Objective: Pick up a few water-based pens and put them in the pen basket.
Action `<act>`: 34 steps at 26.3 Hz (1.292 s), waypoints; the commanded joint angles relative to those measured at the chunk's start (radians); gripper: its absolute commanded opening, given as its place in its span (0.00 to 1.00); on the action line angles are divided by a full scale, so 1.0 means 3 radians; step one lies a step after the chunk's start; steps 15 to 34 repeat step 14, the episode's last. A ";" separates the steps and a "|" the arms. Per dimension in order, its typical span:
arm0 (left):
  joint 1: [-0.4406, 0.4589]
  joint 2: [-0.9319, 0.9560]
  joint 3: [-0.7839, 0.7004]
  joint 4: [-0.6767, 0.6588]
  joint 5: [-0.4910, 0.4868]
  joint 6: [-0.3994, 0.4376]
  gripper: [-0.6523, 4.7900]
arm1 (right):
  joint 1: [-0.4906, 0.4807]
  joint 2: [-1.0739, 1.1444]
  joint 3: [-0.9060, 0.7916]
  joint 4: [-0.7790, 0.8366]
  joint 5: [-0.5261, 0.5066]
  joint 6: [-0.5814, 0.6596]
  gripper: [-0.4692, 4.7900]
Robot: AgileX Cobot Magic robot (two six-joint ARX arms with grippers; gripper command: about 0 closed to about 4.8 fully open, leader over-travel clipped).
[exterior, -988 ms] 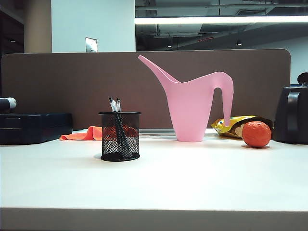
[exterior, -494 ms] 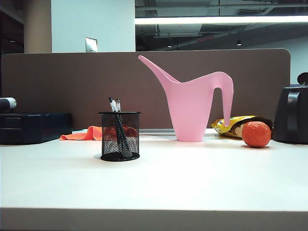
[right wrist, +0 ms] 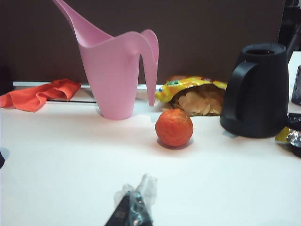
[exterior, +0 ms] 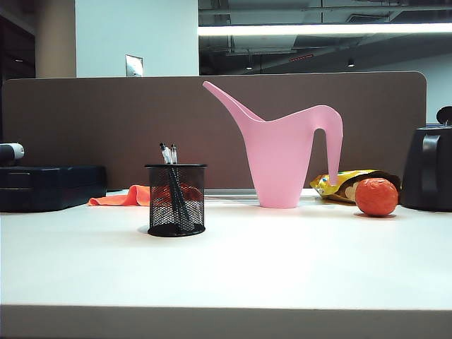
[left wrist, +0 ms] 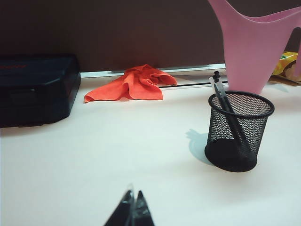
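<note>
Now, the left gripper (left wrist: 132,213) pokes into its wrist view low over the white table (left wrist: 117,155), its two dark fingertips pressed together with nothing between them. Ahead of it and off to one side, well apart, stands the pen basket (left wrist: 239,131), upright on the table, and the water-based pens (left wrist: 225,104) lean inside it, black tips poking above the rim. Over in the right wrist view, the right gripper (right wrist: 133,209) is likewise clenched, with scraps of clear wrap clinging to its tips, and it holds no pen. An orange ball (right wrist: 174,127) sits on the table ahead of it, apart from the tips. Farther back stand the pink watering can (right wrist: 114,73), an open yellow snack bag (right wrist: 195,94) and a black kettle (right wrist: 256,92). An orange cloth (left wrist: 133,83) lies crumpled at the far edge, near a black case (left wrist: 35,89). In the exterior view neither gripper shows; the basket stands left of the watering can, pens leaning inside.
</note>
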 commanded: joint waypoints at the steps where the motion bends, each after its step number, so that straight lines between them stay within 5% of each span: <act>1: 0.0001 0.0003 0.0004 0.0017 0.0000 0.0000 0.11 | 0.0001 -0.0004 0.0001 -0.0003 0.0005 -0.0010 0.08; 34: 0.0001 0.0003 0.0004 0.0017 0.0000 0.0000 0.11 | 0.0001 -0.0004 0.0001 -0.0052 0.0005 -0.0009 0.08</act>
